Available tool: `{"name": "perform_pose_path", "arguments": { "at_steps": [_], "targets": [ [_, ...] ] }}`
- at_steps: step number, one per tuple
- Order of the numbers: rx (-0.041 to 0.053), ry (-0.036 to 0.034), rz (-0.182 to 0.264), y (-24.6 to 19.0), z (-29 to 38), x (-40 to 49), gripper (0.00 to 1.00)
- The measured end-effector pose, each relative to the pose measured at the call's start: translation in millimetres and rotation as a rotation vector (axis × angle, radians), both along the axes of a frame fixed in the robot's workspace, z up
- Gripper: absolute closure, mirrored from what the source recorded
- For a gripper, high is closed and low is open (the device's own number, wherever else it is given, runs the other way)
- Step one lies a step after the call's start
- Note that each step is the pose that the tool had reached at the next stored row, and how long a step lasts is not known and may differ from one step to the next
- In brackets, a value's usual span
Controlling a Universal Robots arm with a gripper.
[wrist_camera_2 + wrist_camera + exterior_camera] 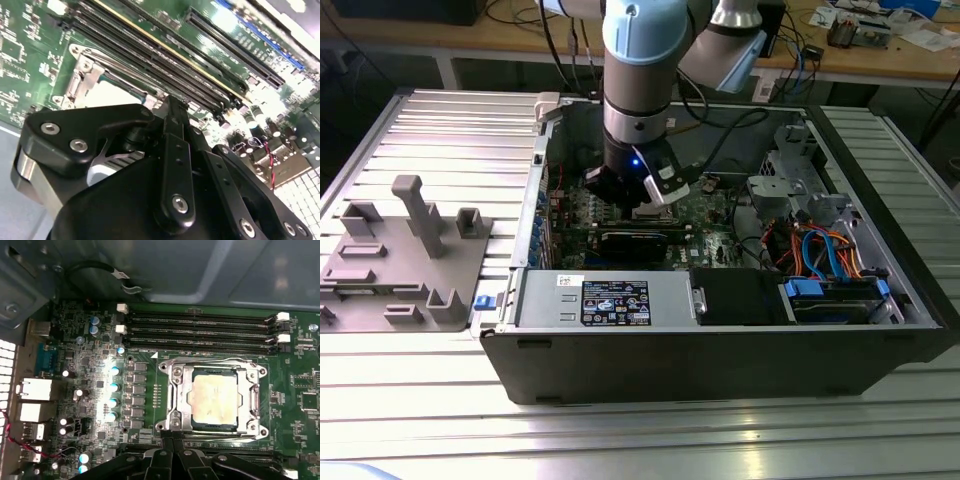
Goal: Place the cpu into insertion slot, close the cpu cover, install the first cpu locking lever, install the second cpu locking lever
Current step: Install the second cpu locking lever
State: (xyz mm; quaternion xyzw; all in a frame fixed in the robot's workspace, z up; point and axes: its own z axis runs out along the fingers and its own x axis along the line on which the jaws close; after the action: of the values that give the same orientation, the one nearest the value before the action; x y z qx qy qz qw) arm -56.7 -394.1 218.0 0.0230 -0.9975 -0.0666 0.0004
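The cpu (215,399) lies in the insertion slot (263,371) on the green board, its pale metal top face showing. The silvery cpu cover (176,390) lies flat over it, framing it like a window. My gripper (173,432) is shut, fingers pressed together with nothing visibly between them, its tip at the edge of the cover's frame. In the second wrist view the gripper (172,107) points down beside the cover (82,82). In the exterior view the gripper (642,200) reaches down into the open computer case.
Long memory slots (200,325) run beside the socket. A black card (635,243) and the grey power supply box (605,300) lie nearer the case front. Coloured cables (820,250) fill the exterior view's right. A grey fixture (405,250) stands on the table outside.
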Motion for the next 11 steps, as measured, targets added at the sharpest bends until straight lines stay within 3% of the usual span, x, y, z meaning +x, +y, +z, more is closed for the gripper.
{"name": "perform_pose_path", "arguments": {
  "at_steps": [7, 11],
  "targets": [
    [-0.0377, 0.0075, 0.0, 12.4, 0.0, 13.3, 0.89],
    [-0.0508, 0.0115, 0.0, 19.7, 0.0, 18.8, 0.89]
  ]
}}
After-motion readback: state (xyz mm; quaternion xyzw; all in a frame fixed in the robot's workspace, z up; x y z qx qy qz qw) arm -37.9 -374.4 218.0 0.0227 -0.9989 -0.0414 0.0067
